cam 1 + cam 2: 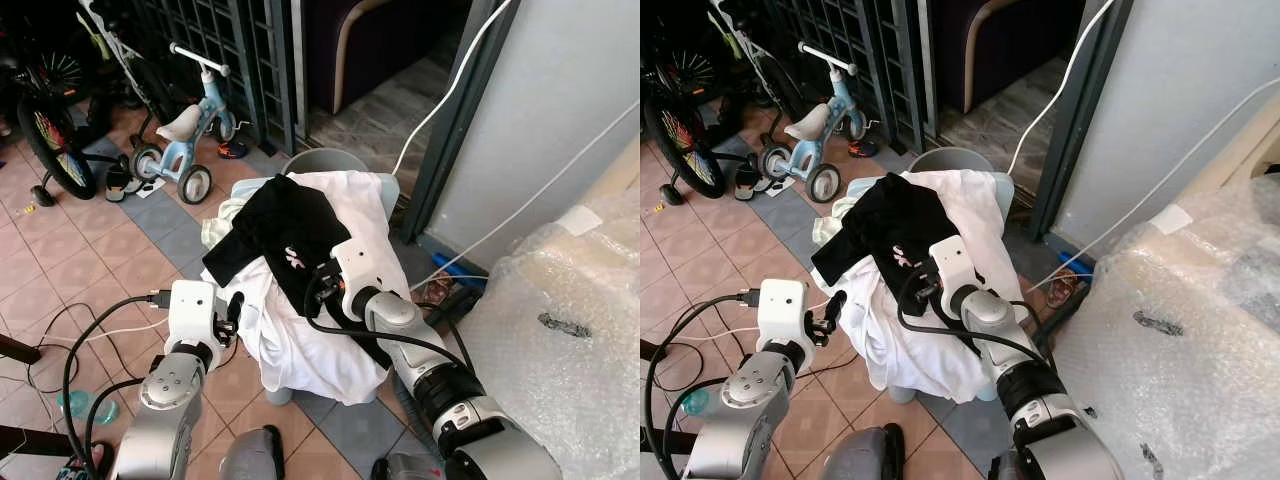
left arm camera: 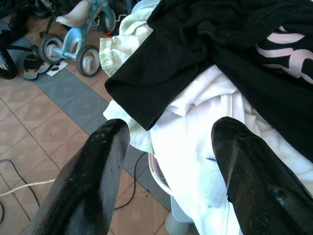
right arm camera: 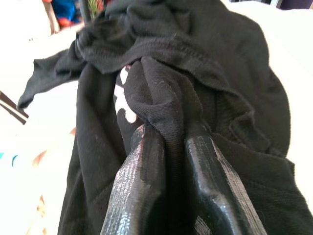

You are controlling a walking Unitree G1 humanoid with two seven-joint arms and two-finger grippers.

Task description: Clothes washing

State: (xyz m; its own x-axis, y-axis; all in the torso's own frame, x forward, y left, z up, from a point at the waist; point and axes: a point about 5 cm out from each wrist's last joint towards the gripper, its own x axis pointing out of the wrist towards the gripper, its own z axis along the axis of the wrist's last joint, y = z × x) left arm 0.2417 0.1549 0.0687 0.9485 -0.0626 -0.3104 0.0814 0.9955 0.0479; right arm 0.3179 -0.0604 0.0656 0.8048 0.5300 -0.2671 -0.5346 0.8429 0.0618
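A black T-shirt (image 1: 275, 230) with a pale print lies on top of a heap of white clothes (image 1: 310, 340) that spills over a pale plastic stool (image 1: 385, 188). My right gripper (image 3: 164, 139) is shut on a fold of the black T-shirt (image 3: 195, 63), near the middle of the heap (image 1: 318, 282). My left gripper (image 2: 168, 132) is open and holds nothing. It hovers at the heap's left side (image 1: 232, 305), its two fingers (image 2: 93, 171) spread over the white cloth (image 2: 195, 147) just below the black hem.
A blue and white tricycle (image 1: 185, 135) and a bicycle wheel (image 1: 50, 140) stand at the back left on the tiled floor (image 1: 70, 260). Black cables (image 1: 80, 350) loop on the floor at the left. A bubble-wrapped bulk (image 1: 570, 330) fills the right. A grey bucket (image 1: 325, 160) stands behind the stool.
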